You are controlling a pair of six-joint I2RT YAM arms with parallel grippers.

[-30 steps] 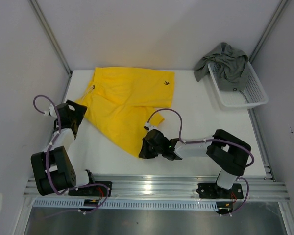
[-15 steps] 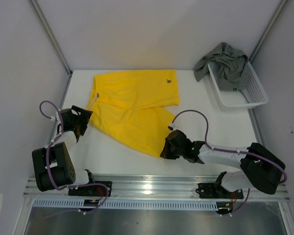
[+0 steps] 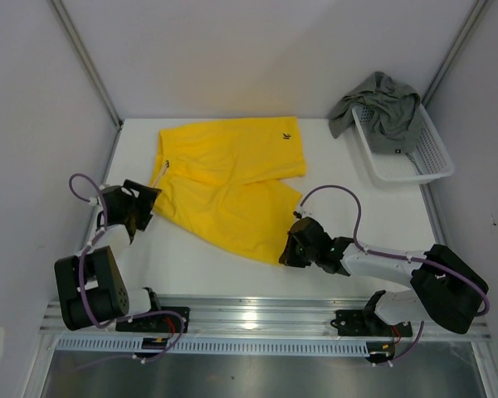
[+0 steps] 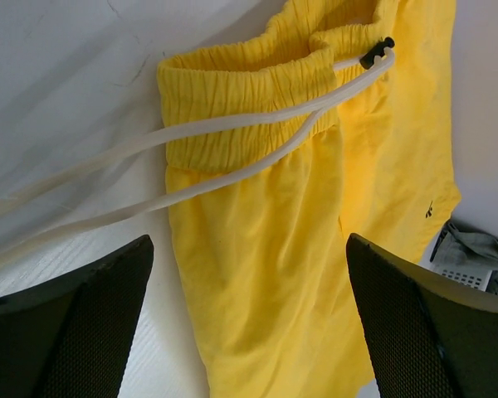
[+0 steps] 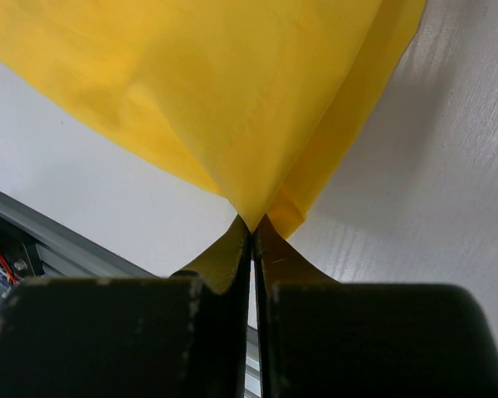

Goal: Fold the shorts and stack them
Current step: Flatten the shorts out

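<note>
The bright yellow shorts [image 3: 228, 178] lie spread on the white table, with a small dark logo [image 3: 285, 137] near the far right hem and white drawstrings [image 4: 232, 145] at the waistband. My right gripper [image 3: 292, 253] is shut on the near leg's hem corner [image 5: 253, 211], low on the table. My left gripper [image 3: 141, 207] stands open just left of the waistband, the yellow cloth [image 4: 257, 282] showing between its fingers [image 4: 75, 323] without touching them. The grey-green shorts [image 3: 380, 104] hang crumpled over the far rim of the white basket.
The white mesh basket [image 3: 415, 157] sits at the table's far right corner. Grey walls close in on both sides, and a metal rail [image 3: 257, 315] runs along the near edge.
My right gripper has dragged the near leg's hem to the right, spreading the yellow shorts flatter. My left gripper has shifted slightly toward the waistband.
</note>
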